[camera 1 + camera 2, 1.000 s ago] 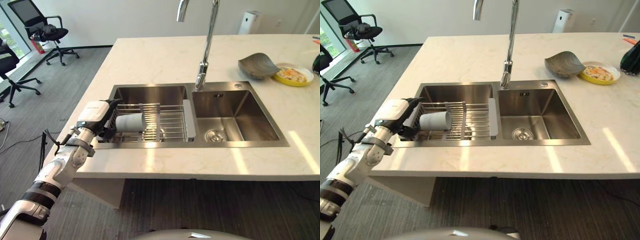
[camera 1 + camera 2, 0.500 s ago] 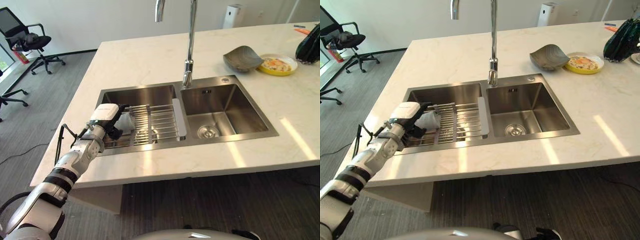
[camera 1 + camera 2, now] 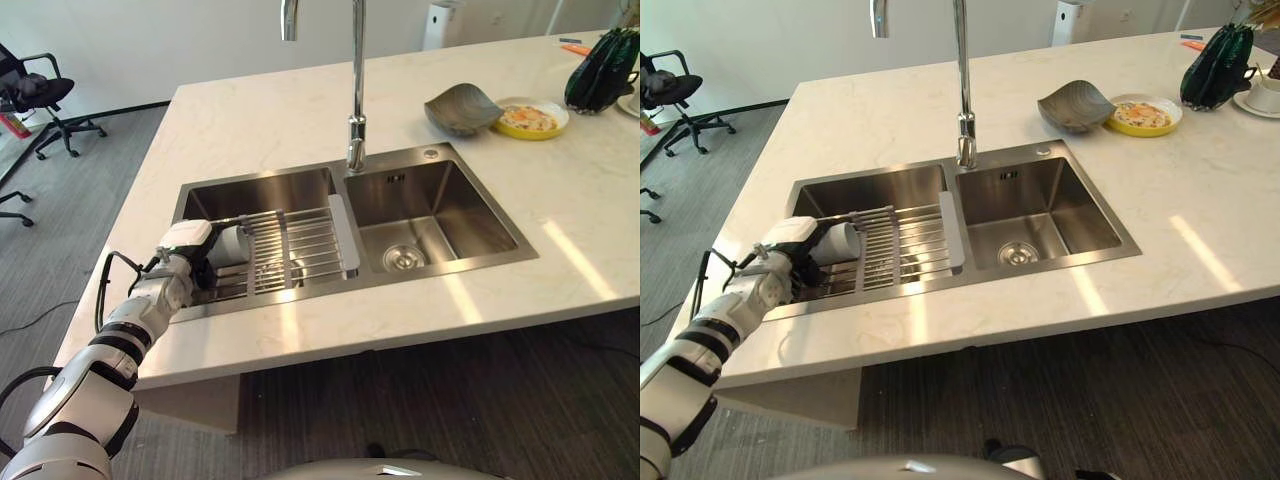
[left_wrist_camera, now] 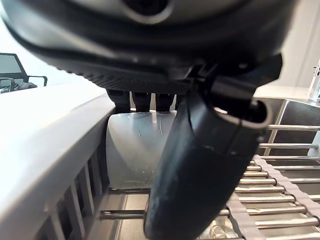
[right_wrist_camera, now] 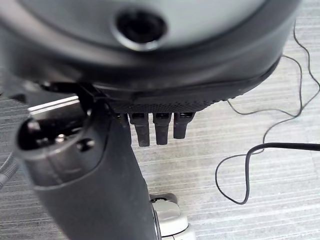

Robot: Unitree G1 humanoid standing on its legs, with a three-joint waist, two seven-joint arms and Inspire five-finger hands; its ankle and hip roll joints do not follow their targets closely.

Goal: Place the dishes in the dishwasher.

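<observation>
A white cup [image 3: 233,246] lies on its side on the wire rack [image 3: 295,250] over the left sink basin [image 3: 260,195]. My left hand [image 3: 186,252] is at the cup's left end, at the sink's left rim. In the left wrist view its fingers [image 4: 142,100] curl over the cup [image 4: 132,150] and the thumb [image 4: 200,165] crosses in front, but the hand is still open around the cup. A grey bowl [image 3: 460,108] and a yellow plate [image 3: 530,118] with food sit on the counter at the far right. My right hand [image 5: 90,165] hangs over the floor, fingers [image 5: 156,129] relaxed.
A tall faucet [image 3: 355,100] rises between the two basins; the right basin [image 3: 430,220] has a drain. A dark green object [image 3: 600,75] and a cup on a saucer [image 3: 1265,95] stand at the counter's far right. Office chairs [image 3: 40,95] stand at the back left.
The whole picture has shifted, so the camera has moved. My left hand stays at the cup on the rack and now covers more of it.
</observation>
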